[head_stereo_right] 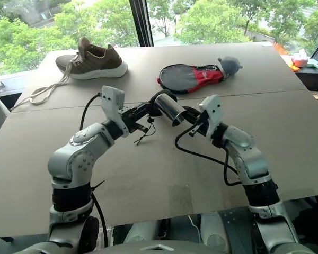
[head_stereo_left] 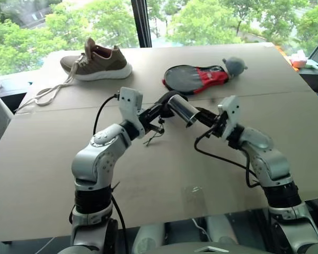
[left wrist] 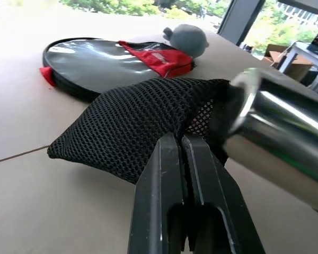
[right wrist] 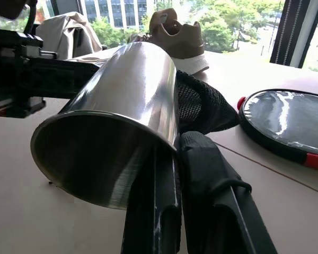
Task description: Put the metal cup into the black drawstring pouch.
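While the left claw (left wrist: 186, 145) pinches the black drawstring pouch (left wrist: 132, 124), the right claw (right wrist: 176, 148) clamps the metal cup (right wrist: 119, 127) rim

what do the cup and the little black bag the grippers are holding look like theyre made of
The small shiny silver cylindrical cup looks like polished metal, probably steel: its wall mirrors the windows and trees. The soft black drawstring pouch looks like open-weave mesh fabric, likely synthetic: tiny holes show across it and it sags and creases.
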You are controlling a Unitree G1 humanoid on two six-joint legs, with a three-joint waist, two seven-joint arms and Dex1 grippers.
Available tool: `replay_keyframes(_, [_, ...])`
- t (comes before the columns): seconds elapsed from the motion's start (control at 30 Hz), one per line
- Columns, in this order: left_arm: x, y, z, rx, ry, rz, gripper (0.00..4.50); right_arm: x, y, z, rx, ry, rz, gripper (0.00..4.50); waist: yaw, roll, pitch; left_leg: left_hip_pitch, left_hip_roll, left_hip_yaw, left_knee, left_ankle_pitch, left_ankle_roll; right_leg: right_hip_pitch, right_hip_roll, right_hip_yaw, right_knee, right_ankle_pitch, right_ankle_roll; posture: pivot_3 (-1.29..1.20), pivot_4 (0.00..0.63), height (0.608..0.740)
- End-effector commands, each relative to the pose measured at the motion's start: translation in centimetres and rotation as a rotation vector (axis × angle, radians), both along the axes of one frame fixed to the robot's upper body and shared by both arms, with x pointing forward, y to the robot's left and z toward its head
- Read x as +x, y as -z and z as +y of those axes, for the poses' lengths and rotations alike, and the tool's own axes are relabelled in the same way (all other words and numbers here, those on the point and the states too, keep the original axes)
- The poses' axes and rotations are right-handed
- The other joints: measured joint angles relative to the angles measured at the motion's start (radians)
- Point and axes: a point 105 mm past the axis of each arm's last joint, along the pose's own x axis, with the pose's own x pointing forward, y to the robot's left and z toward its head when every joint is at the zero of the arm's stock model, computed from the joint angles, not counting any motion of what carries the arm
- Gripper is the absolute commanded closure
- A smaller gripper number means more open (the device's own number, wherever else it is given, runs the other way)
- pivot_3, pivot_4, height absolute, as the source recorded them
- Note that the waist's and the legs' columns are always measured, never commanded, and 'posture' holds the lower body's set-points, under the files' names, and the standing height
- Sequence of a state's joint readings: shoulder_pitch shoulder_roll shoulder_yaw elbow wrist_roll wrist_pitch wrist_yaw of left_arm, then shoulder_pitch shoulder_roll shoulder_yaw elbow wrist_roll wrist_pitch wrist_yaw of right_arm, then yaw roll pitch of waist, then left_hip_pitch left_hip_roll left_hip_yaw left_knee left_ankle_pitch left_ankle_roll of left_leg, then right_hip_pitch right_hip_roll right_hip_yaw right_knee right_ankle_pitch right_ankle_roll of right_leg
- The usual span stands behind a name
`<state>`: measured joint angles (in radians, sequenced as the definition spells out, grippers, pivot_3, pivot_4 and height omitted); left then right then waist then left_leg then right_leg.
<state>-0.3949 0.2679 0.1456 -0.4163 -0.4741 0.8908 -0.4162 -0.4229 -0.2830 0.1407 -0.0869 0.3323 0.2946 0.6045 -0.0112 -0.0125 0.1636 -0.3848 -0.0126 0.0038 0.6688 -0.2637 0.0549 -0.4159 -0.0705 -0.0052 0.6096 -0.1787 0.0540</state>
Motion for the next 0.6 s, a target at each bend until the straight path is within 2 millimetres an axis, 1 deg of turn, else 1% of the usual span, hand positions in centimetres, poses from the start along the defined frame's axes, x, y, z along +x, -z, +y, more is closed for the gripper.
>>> replay_keyframes(0.03, [-0.6, -1.3, -0.5, 0.005, 0.03, -0.053, 4.5, 0.7, -0.2, 0.7, -0.07, 0.024, -0.067, 4.48, 0.002, 0.0, 0.0, 0.0, 0.0, 0.0, 0.0, 0.0, -0.001, 0.0, 0.0, 0.0, 0.0, 0.0, 0.0, 0.0, 0.15, 0.74])
replay_keyframes(0.17, [-0.5, -1.4, -0.9, -0.004, 0.032, -0.057, 4.5, 1.4, 0.9, 0.7, -0.183, 0.046, -0.111, 4.48, 0.003, 0.0, 0.0, -0.001, -0.001, -0.001, 0.0, 0.001, -0.001, 0.0, 0.0, 0.0, -0.001, 0.0, 0.0, 0.0, 0.15, 0.74])
replay_keyframes(0.2, [-0.6, -1.4, -1.1, -0.009, 0.038, -0.058, 4.5, 1.5, 0.9, 0.7, -0.2, 0.052, -0.127, 4.48, 0.003, 0.0, 0.0, -0.001, -0.001, -0.001, 0.0, 0.001, -0.001, 0.0, -0.001, 0.0, -0.001, 0.0, 0.0, 0.0, 0.15, 0.74])
replay_keyframes(0.3, [-1.1, -1.2, -1.9, -0.015, 0.072, -0.059, 4.5, 1.7, 0.5, 1.4, -0.228, 0.034, -0.18, 4.48, 0.001, 0.0, 0.0, -0.002, -0.001, -0.001, 0.0, 0.001, -0.001, -0.001, -0.001, 0.0, -0.001, 0.0, 0.0, 0.0, 0.15, 0.74])
replay_keyframes(0.43, [-2.3, -1.2, -3.3, -0.029, 0.166, -0.063, 4.5, 2.2, -0.2, 2.5, -0.18, 0.044, -0.193, 4.48, -0.003, 0.0, 0.0, -0.001, 0.0, -0.001, 0.0, 0.001, -0.001, -0.001, 0.0, 0.0, 0.0, 0.0, 0.0, 0.0, 0.15, 0.74])
replay_keyframes(0.53, [-3.4, -1.0, -4.3, -0.042, 0.237, -0.061, 4.5, 2.6, -0.8, 3.4, -0.081, 0.082, -0.145, 4.48, -0.003, 0.0, 0.0, -0.001, 0.0, -0.002, -0.001, 0.001, -0.002, -0.001, 0.0, -0.001, 0.0, 0.0, 0.0, 0.0, 0.15, 0.74])
replay_keyframes(0.6, [-3.8, -0.7, -4.9, -0.051, 0.271, -0.056, 4.5, 2.7, -0.8, 3.9, -0.02, 0.103, -0.095, 4.48, -0.002, 0.0, 0.0, -0.001, 0.0, -0.002, -0.001, 0.001, -0.002, -0.001, 0.0, -0.001, 0.0, 0.0, 0.0, 0.0, 0.15, 0.74])
